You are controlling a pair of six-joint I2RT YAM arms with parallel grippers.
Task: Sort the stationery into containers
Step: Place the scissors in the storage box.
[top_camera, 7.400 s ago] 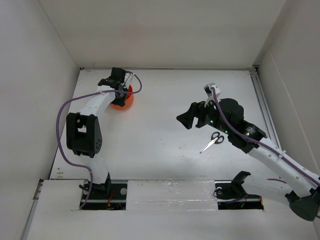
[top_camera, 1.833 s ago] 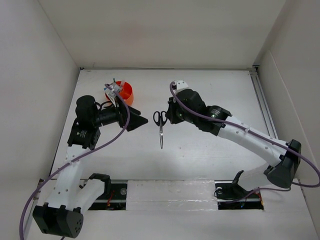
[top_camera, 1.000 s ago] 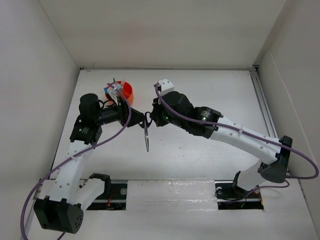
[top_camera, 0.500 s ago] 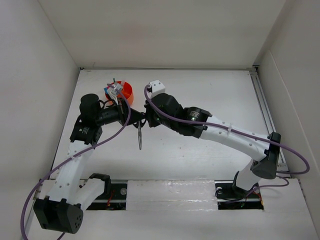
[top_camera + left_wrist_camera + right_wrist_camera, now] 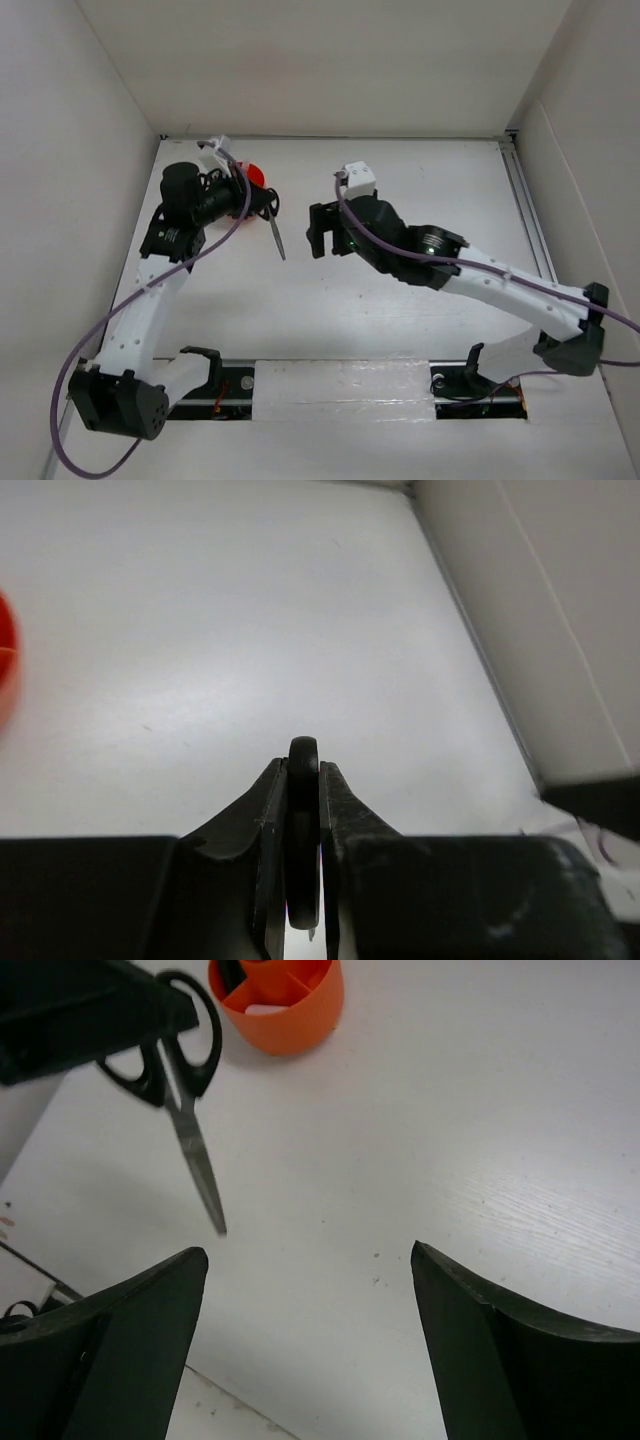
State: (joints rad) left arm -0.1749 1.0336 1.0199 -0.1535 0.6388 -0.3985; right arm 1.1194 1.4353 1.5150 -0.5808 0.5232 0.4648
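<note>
Left gripper (image 5: 264,205) clamps the scissors (image 5: 277,238) handle, blades pointing toward 5 o'clock; right gripper (image 5: 315,232) gapes wide at their 3 o'clock.

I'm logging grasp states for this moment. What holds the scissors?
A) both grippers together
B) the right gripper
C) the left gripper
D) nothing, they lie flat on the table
C: the left gripper is shut on a handle ring of the scissors, while the right gripper is open and clear of them.
</note>
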